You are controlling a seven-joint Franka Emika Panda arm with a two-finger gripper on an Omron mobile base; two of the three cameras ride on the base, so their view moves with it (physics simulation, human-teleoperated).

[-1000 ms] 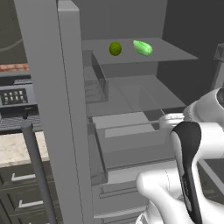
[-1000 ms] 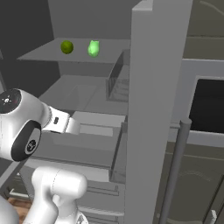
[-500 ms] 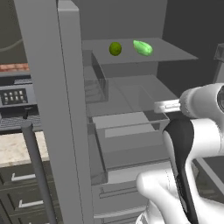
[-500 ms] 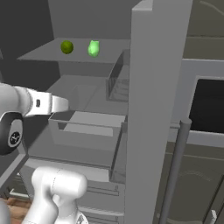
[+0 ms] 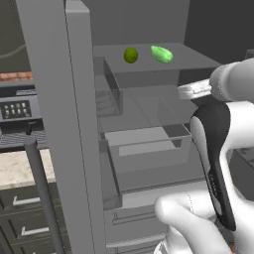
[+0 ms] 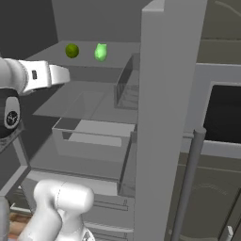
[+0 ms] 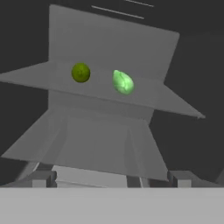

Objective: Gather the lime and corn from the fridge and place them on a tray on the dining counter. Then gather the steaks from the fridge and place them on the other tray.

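Note:
The fridge (image 5: 149,59) stands open in front of me. The lime (image 5: 131,55) (image 6: 72,50) (image 7: 81,72), a small dark-green ball, rests on the upper shelf. Right beside it lies the corn (image 5: 162,54) (image 6: 100,52) (image 7: 123,82) in its bright green husk. My gripper (image 7: 111,178) is open and empty, with its fingertips (image 7: 41,178) spread wide, in front of that shelf and a little above its level. The white hand (image 5: 194,90) (image 6: 55,75) hangs a little above the shelf's level. The steaks, the trays and the dining counter are out of view.
The open fridge door (image 5: 64,124) with its long handle (image 5: 42,198) stands close on the left. A clear drawer bin (image 5: 144,149) juts out under the lower shelf. A wall counter with an appliance (image 5: 15,109) lies beyond the door. An oven front (image 6: 226,117) is at the right.
The arm has lifted: the hand rose from the height of the drawer bin to a little above the upper shelf's level. The lime and corn have not moved. The jaws stayed open.

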